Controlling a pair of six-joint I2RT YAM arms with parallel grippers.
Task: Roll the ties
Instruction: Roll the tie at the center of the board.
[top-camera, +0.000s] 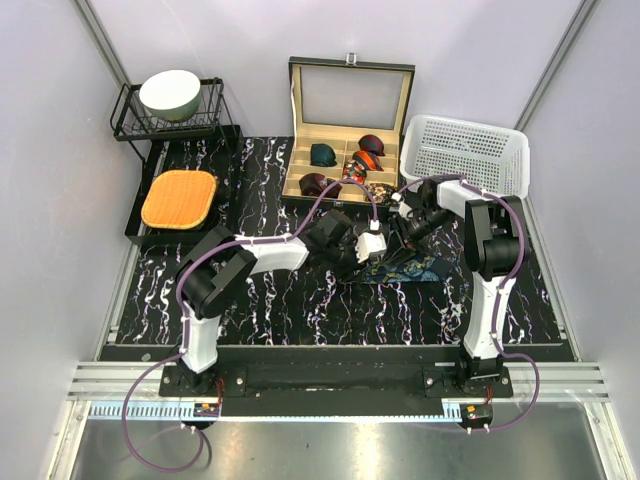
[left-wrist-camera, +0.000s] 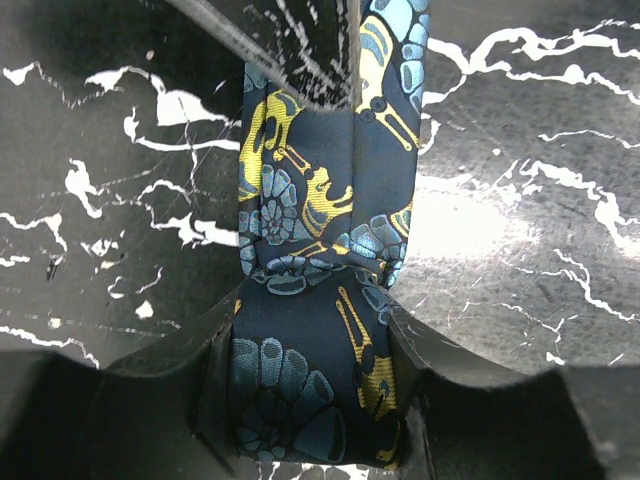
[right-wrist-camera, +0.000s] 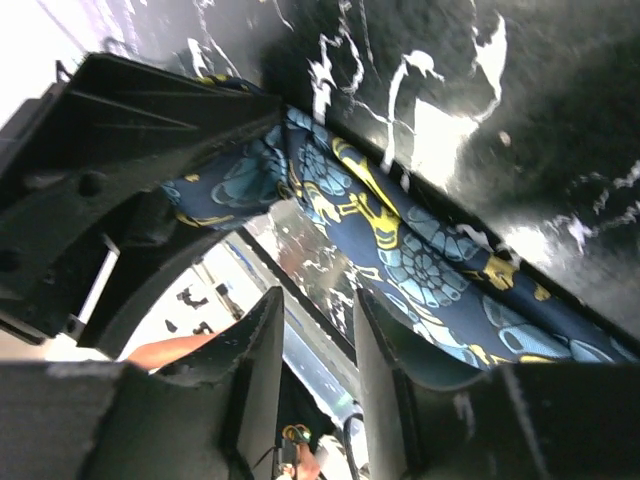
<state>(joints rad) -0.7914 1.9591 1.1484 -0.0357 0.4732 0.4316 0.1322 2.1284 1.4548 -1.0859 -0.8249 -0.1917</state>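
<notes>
Navy tie (left-wrist-camera: 310, 290) lies right of centre on the worktop (top-camera: 300, 310), its folded end clamped in the left gripper (left-wrist-camera: 312, 370) jaws. Right gripper (right-wrist-camera: 315, 330) jaws are released, holding nothing. Risk: with only one grip on slick fabric, the fold could slip, spring loose or skew.

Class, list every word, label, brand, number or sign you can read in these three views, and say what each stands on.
None: no text can be read in any view.
The navy tie carries only a teal-and-gold pattern, no letters.
The wooden box, white basket, bowl and marbled table show no print.
Any marking on the left arm or right arm is too small to read.
</notes>
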